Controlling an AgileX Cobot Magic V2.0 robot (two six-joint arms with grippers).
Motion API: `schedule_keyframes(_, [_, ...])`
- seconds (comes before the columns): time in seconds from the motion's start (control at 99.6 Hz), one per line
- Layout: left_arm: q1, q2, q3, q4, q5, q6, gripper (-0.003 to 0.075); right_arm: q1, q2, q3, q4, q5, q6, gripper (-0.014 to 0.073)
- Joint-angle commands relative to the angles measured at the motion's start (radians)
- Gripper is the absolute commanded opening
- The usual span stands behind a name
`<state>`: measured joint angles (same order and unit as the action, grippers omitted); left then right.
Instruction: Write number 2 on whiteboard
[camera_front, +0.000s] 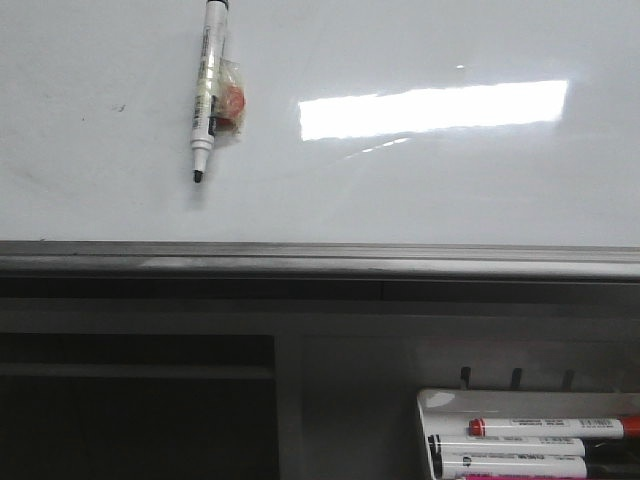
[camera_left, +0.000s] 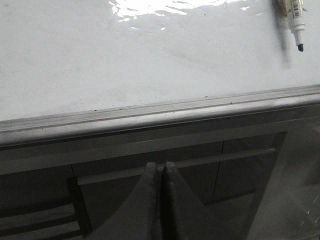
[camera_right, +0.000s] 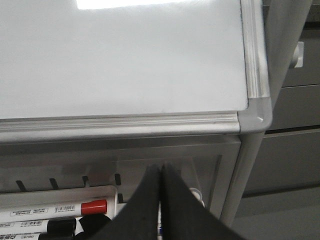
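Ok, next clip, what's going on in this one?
Nothing is being handled at the moment. The whiteboard is blank, with no 2 on it yet. A black marker with its cap off lies on the board, a small red thing beside it. Both the left gripper and the right gripper sit below the board's lower edge with jaws shut and empty. More markers wait in a tray below the board on the right.
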<state>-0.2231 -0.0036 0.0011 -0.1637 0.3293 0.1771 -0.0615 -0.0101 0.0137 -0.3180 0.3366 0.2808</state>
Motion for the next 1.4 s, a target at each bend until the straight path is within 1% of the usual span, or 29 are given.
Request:
schedule_keyframes(0.0, [-0.005, -0.028, 0.011, -0.010, -0.059, -0.001, -0.0020, -0.001, -0.019, 0.025, -0.007, -0.035, 0.000, -0.0072])
schedule_keyframes(0.07, [-0.005, -0.028, 0.011, -0.003, -0.067, -0.001, -0.0020, -0.001, -0.019, 0.025, -0.007, -0.035, 0.000, -0.0072])
schedule_keyframes(0.151, [-0.005, -0.028, 0.011, -0.032, -0.139, -0.001, -0.0020, -0.001, -0.019, 0.025, -0.010, -0.049, 0.000, -0.0072])
schedule_keyframes(0.201, [-0.005, -0.028, 0.011, -0.153, -0.187, -0.003, -0.0020, -0.001, -0.019, 0.025, -0.060, -0.077, 0.000, -0.0072])
schedule_keyframes(0.231, [-0.005, -0.028, 0.011, -0.279, -0.210, -0.003, -0.0020, -0.001, -0.019, 0.025, -0.085, -0.115, 0.000, -0.0072])
schedule_keyframes(0.281, [-0.005, -0.028, 0.011, -0.463, -0.243, -0.003, -0.0020, -0.001, -0.019, 0.025, -0.077, -0.254, 0.002, -0.0072])
schedule_keyframes(0.321, [-0.005, -0.028, 0.011, -0.574, -0.263, -0.003, -0.0020, -0.001, -0.019, 0.025, -0.061, -0.358, 0.002, -0.0072])
schedule_keyframes(0.351, [-0.005, -0.028, 0.011, -0.624, -0.279, -0.003, -0.0020, -0.001, -0.019, 0.025, -0.058, -0.461, 0.002, -0.0072])
schedule_keyframes(0.472, [-0.005, -0.028, 0.011, -0.818, -0.315, -0.003, -0.0020, -0.001, -0.019, 0.025, -0.050, -0.764, 0.002, -0.0072])
schedule_keyframes(0.512, [-0.005, -0.028, 0.011, -0.873, -0.307, -0.003, -0.0020, -0.001, -0.019, 0.025, -0.012, -0.825, 0.012, -0.0072])
schedule_keyframes(0.582, [-0.005, -0.028, 0.011, -0.940, -0.302, -0.003, -0.0020, -0.001, -0.019, 0.025, 0.023, -0.865, 0.162, -0.0072])
schedule_keyframes(0.653, [-0.005, -0.028, 0.007, -0.948, -0.300, -0.003, -0.0020, -0.001, -0.019, 0.021, 0.049, -0.796, 0.273, -0.0072])
schedule_keyframes(0.713, [-0.005, -0.028, -0.010, -0.935, -0.283, -0.001, -0.0020, -0.001, -0.019, 0.017, 0.100, -0.697, 0.358, -0.0072])
schedule_keyframes(0.773, [-0.005, -0.026, -0.036, -0.883, -0.259, 0.004, -0.0020, -0.001, -0.019, 0.002, 0.186, -0.610, 0.383, -0.0071])
schedule_keyframes(0.843, [-0.005, -0.015, -0.092, -0.767, -0.209, 0.004, -0.0020, -0.001, -0.019, -0.030, 0.193, -0.565, 0.396, -0.0071])
schedule_keyframes(0.904, [-0.005, 0.018, -0.163, -0.628, -0.145, 0.004, -0.0020, 0.001, -0.015, -0.072, 0.191, -0.517, 0.396, -0.0071])
schedule_keyframes(1.004, [-0.005, 0.152, -0.302, -0.394, -0.011, 0.004, -0.0017, 0.010, 0.023, -0.172, 0.167, -0.374, 0.394, -0.0067])
schedule_keyframes(1.074, [-0.005, 0.259, -0.400, -0.279, 0.075, 0.011, 0.0037, 0.032, 0.069, -0.231, 0.130, -0.303, 0.394, -0.0019])
schedule_keyframes(1.084, [-0.005, 0.284, -0.421, -0.265, 0.092, 0.017, 0.0074, 0.038, 0.080, -0.236, 0.125, -0.298, 0.394, -0.0011])
schedule_keyframes(1.114, [-0.005, 0.333, -0.463, -0.255, 0.123, 0.043, 0.0120, 0.053, 0.102, -0.255, 0.108, -0.292, 0.394, 0.0041])
schedule_keyframes(1.135, [-0.005, 0.371, -0.493, -0.255, 0.142, 0.071, 0.0176, 0.065, 0.119, -0.269, 0.098, -0.290, 0.394, 0.0066])
schedule_keyframes(1.155, [-0.005, 0.407, -0.522, -0.255, 0.159, 0.102, 0.0262, 0.078, 0.136, -0.281, 0.086, -0.290, 0.394, 0.0108])
schedule_keyframes(1.165, [-0.005, 0.419, -0.531, -0.255, 0.164, 0.111, 0.0262, 0.083, 0.142, -0.285, 0.080, -0.290, 0.394, 0.0138])
schedule_keyframes(1.205, [-0.007, 0.491, -0.591, -0.279, 0.187, 0.157, 0.0419, 0.112, 0.178, -0.306, 0.075, -0.289, 0.394, 0.0214])
schedule_keyframes(1.215, [-0.007, 0.503, -0.591, -0.285, 0.187, 0.164, 0.0419, 0.117, 0.184, -0.312, 0.075, -0.287, 0.394, 0.0244])
schedule_keyframes(1.225, [-0.007, 0.515, -0.605, -0.291, 0.189, 0.170, 0.0458, 0.128, 0.196, -0.315, 0.075, -0.287, 0.394, 0.0258])
schedule_keyframes(1.265, [-0.007, 0.585, -0.640, -0.333, 0.194, 0.192, 0.0549, 0.156, 0.227, -0.333, 0.075, -0.273, 0.394, 0.0332])
schedule_keyframes(1.315, [-0.007, 0.664, -0.688, -0.397, 0.206, 0.219, 0.0597, 0.205, 0.270, -0.349, 0.075, -0.260, 0.394, 0.0389])
schedule_keyframes(1.386, [-0.011, 0.767, -0.736, -0.517, 0.210, 0.298, 0.0574, 0.267, 0.322, -0.356, 0.075, -0.270, 0.394, 0.0409])
